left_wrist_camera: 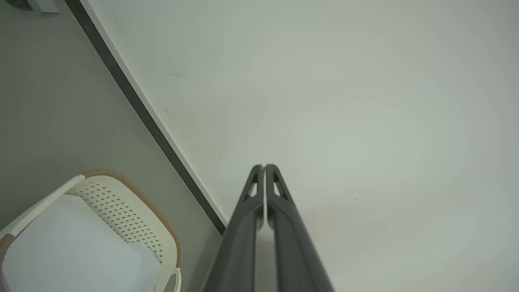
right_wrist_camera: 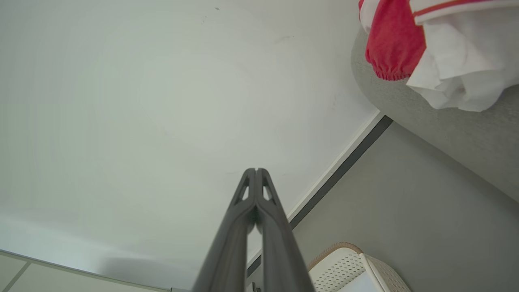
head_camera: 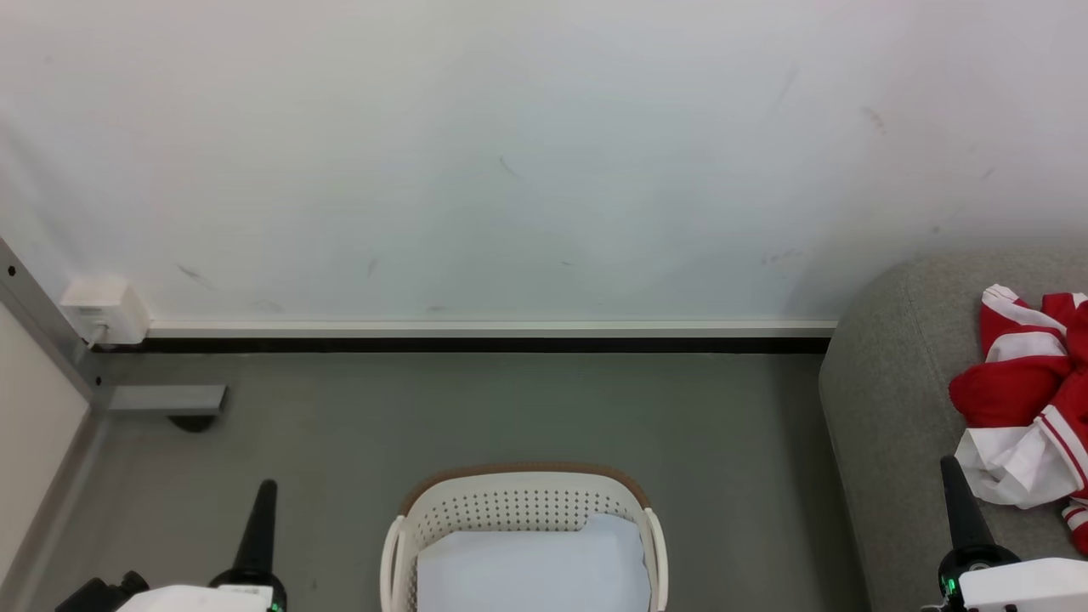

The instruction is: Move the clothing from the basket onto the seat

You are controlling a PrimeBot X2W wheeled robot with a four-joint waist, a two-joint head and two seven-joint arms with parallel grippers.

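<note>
Left gripper (head_camera: 265, 491) and right gripper (head_camera: 952, 467) are both pinched fully together with nothing between the fingers, each low on its own side of the basket (head_camera: 510, 508). The basket sits on the floor (head_camera: 527, 399). Inside it we see a flat white liner sheet (head_camera: 531, 569) and no red fabric. The clothing (head_camera: 1020, 391) lies bunched on the seat (head_camera: 888, 408), near its rounded end. We judge the transfer done, or nearly so; we cannot see under the liner or into the basket's near part.

Risks we note:
- The heap sits close to the seat's curved edge, with a white panel lying toward it. Soft fabric there may slide to the floor.
- The right gripper stands just beside that panel, so a careless swing could snag it and drag it off.
- A further reach into the basket could seize the liner by mistake.
</note>
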